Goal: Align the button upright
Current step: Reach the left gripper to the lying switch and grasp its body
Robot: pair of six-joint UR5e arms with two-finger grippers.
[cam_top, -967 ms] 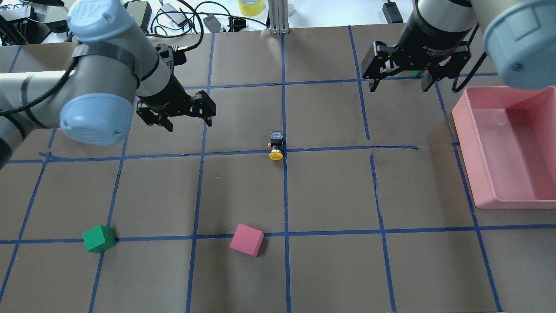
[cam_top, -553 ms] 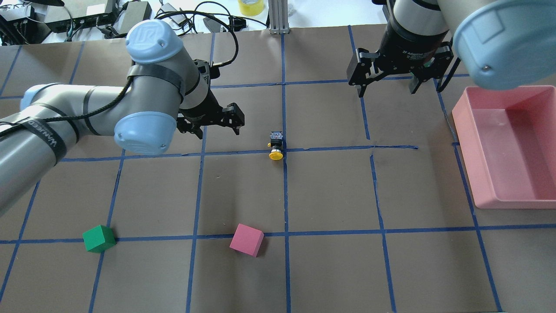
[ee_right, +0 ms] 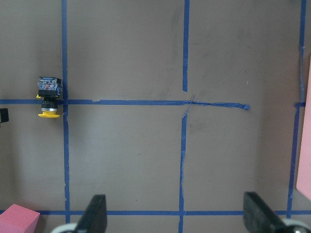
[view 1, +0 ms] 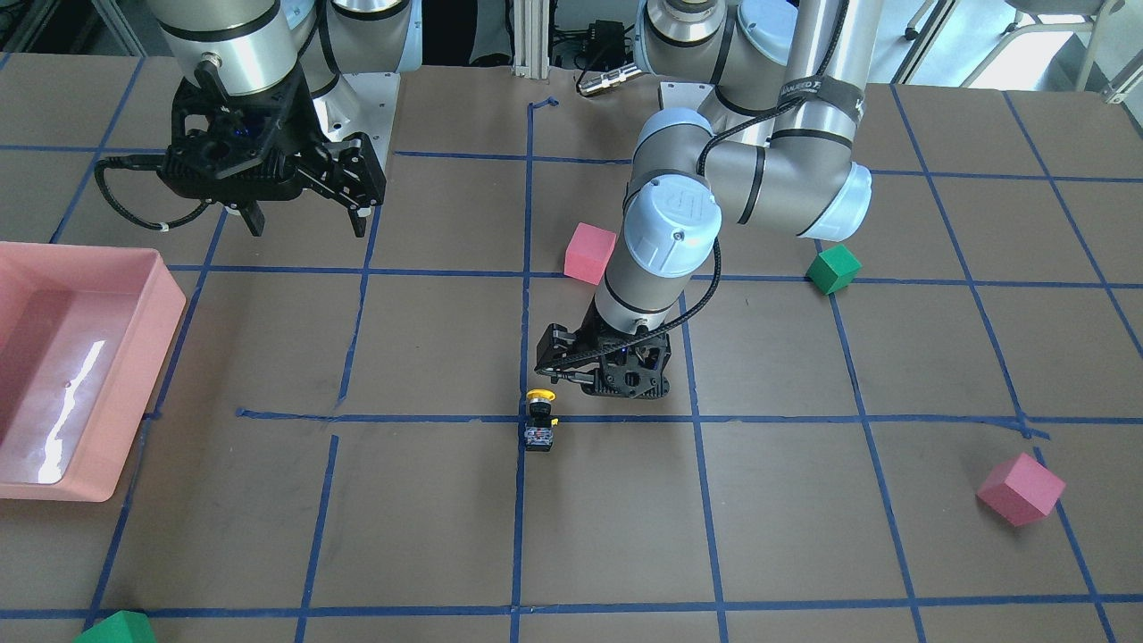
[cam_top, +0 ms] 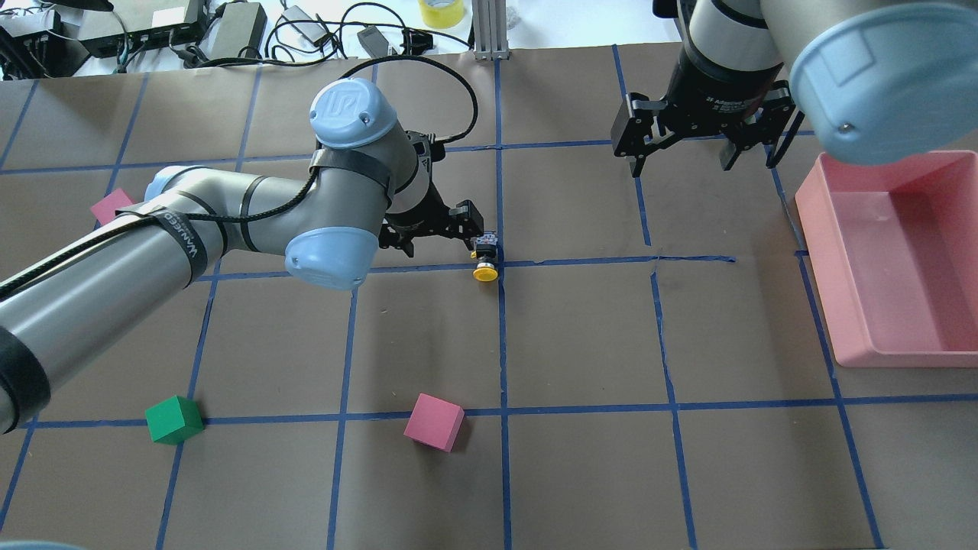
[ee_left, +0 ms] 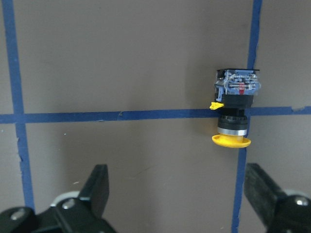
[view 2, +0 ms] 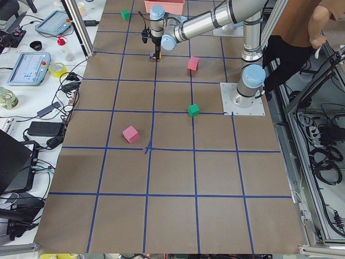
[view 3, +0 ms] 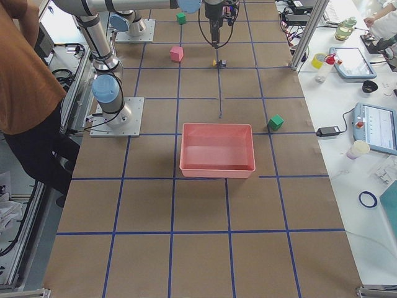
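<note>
The button (cam_top: 485,259) lies on its side where two blue tape lines cross at the table's middle, its yellow cap pointing toward the robot's side. It also shows in the front view (view 1: 539,420), the left wrist view (ee_left: 234,111) and the right wrist view (ee_right: 48,97). My left gripper (cam_top: 435,235) is open and empty, well above the table just left of the button, both fingers still higher than the black base. In the left wrist view (ee_left: 180,194) the button lies ahead of the right finger. My right gripper (cam_top: 682,159) is open and empty, high at the far right.
A pink tray (cam_top: 819,260) stands at the right edge. A pink cube (cam_top: 434,422) and a green cube (cam_top: 174,419) sit near the front. Another pink cube (cam_top: 113,208) is at the left, behind the left arm. A green cube (view 1: 116,630) lies at the far side.
My left arm has swung right and down, bringing its open gripper from the left to above and near the button. My right gripper barely moved. The button has not moved.
</note>
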